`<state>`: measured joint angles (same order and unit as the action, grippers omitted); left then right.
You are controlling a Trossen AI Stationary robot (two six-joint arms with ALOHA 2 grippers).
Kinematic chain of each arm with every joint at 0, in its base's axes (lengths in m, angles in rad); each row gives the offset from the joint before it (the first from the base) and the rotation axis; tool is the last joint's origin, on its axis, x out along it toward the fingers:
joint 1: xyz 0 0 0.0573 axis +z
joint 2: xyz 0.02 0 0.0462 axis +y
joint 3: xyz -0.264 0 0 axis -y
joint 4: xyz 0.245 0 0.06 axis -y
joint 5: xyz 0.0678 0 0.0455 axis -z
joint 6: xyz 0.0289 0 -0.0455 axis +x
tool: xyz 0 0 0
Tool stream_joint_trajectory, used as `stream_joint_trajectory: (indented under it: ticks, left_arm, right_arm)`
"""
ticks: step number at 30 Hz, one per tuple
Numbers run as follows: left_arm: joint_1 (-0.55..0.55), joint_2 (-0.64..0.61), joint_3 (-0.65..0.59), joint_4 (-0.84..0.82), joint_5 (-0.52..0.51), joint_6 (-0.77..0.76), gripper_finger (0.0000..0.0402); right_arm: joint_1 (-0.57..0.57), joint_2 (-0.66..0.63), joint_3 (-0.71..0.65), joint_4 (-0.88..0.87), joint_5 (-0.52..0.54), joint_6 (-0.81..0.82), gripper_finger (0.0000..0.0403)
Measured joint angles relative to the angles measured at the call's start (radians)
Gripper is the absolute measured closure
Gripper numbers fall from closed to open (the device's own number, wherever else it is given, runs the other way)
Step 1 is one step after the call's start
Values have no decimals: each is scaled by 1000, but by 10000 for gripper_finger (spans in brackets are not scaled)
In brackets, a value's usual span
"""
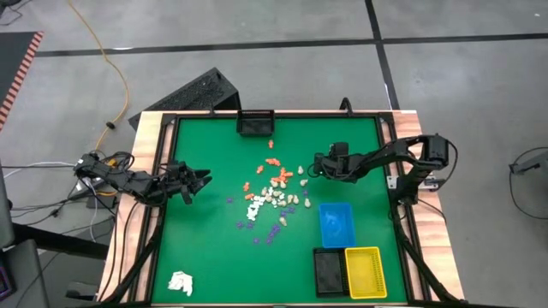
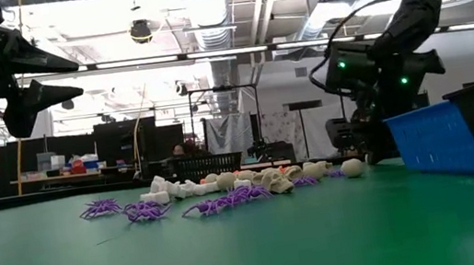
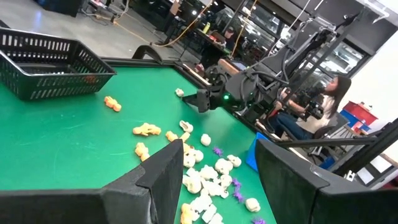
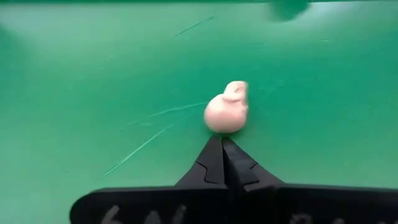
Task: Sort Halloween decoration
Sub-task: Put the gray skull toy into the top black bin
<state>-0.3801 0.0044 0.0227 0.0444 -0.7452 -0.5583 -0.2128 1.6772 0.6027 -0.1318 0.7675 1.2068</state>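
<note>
The Halloween decoration pieces lie scattered mid-table: orange ones, cream and white ones, purple ones. My right gripper is shut and low over the table at the pile's right side. Its tips point at a single cream skull-like piece, which lies on the green mat apart from the pile and also shows in the left wrist view. My left gripper is open and empty, raised over the table's left part. My right gripper's shut fingertips stand right at the side of the cream piece nearest them. The piece lies on the mat. I cannot tell whether the fingertips touch it.
A blue tray, a black tray and a yellow tray stand at the near right. A black basket stands at the far edge. A white wad lies at the near left. A raised rim runs round the mat.
</note>
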Motion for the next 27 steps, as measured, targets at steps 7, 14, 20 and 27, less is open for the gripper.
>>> stream_joint_trajectory:
  ticks: [7, 14, 20, 27]
  left_arm:
    - [0, 0, 0, 0, 0, 0, 213]
    - [0, 0, 0, -1, 0, 16, 213]
    - [0, 0, 0, -1, 0, 16, 213]
    - [0, 0, 0, -1, 0, 16, 213]
  right_arm:
    - [0, -148, 26, 1, -77, -129, 402]
    - [-3, -246, 36, 5, -65, -236, 403]
    - [-18, -307, 37, -48, -16, -360, 403]
    - [-104, -311, 37, -96, -159, -407, 322]
